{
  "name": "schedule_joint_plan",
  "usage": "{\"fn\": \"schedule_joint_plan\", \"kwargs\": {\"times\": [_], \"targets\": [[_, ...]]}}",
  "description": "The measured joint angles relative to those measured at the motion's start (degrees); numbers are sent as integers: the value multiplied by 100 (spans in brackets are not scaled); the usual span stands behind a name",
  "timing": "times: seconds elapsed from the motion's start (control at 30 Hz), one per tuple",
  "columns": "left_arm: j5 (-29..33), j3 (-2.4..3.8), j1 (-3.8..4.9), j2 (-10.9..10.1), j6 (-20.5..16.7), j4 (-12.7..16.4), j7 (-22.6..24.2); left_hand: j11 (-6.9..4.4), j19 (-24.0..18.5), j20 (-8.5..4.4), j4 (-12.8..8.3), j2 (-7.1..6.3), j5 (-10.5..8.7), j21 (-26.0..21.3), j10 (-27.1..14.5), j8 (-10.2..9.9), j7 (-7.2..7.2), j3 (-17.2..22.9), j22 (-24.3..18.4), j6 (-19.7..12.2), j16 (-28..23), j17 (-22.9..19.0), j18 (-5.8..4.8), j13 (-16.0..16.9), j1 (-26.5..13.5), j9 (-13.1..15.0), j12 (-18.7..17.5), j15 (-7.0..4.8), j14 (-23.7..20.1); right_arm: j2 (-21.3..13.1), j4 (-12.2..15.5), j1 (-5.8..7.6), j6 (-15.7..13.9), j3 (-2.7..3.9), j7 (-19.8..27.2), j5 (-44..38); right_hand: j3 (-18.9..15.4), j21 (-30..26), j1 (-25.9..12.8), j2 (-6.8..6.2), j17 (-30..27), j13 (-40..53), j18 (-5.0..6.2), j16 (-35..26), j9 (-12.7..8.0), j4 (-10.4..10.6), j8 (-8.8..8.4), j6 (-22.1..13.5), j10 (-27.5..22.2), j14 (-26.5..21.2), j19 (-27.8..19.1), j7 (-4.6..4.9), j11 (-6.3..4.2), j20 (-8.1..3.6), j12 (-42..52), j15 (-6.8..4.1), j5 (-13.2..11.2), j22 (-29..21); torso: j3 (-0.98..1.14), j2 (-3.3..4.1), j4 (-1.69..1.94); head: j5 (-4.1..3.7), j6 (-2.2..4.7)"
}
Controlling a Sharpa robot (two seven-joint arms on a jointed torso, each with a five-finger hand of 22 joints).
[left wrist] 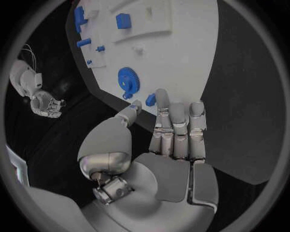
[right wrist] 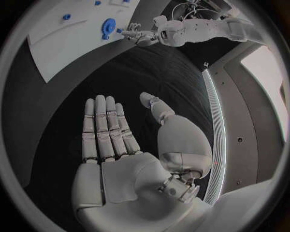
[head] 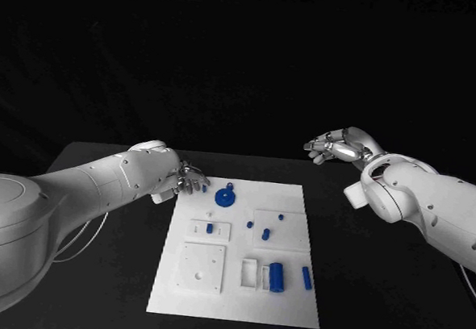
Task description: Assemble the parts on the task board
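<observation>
Board (head: 292,301) white, mid-table | parts: I see blue gear (head: 223,197) at far left, blue cylinder (head: 277,276) near right | left hand (head: 185,181) at board's far-left corner, fingers apart, empty | right hand (head: 336,146) raised far right, off board, fingers apart, empty

The far left corner of the task board (head: 234,294) is covered by the left hand (head: 185,181) in the head view. The small blue part (left wrist: 150,99) by its fingers (left wrist: 179,113) cannot be identified.
</observation>
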Motion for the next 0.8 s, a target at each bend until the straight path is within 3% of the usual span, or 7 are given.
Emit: {"fn": "schedule_joint_plan", "kwargs": {"times": [0.53,0.8], "targets": [[144,0,-2,5,0,-51,114,0,-21,21,-221,230,0,-22,0,0,-8,50,-1,-7,0,-9,0,-1,183,-12,0,20,-17,15,-10,1,0,2,0,-1,0,0,0,0,0,-8,0,0,0,0,0,0,0,0,0,0,0,0,0,0,0,4,-2,1,3,-24,-21],[195,0,-2,9,3,-77,153,0,-21,21,-284,275,0,-22,0,0,-9,55,-1,-8,0,-9,0,-2,228,-12,0,21,-17,18,-9,1,0,2,0,-1,0,0,0,0,1,-14,0,0,-5,0,0,0,0,0,0,0,0,0,0,0,0,4,-2,-2,4,-25,-27]]}}
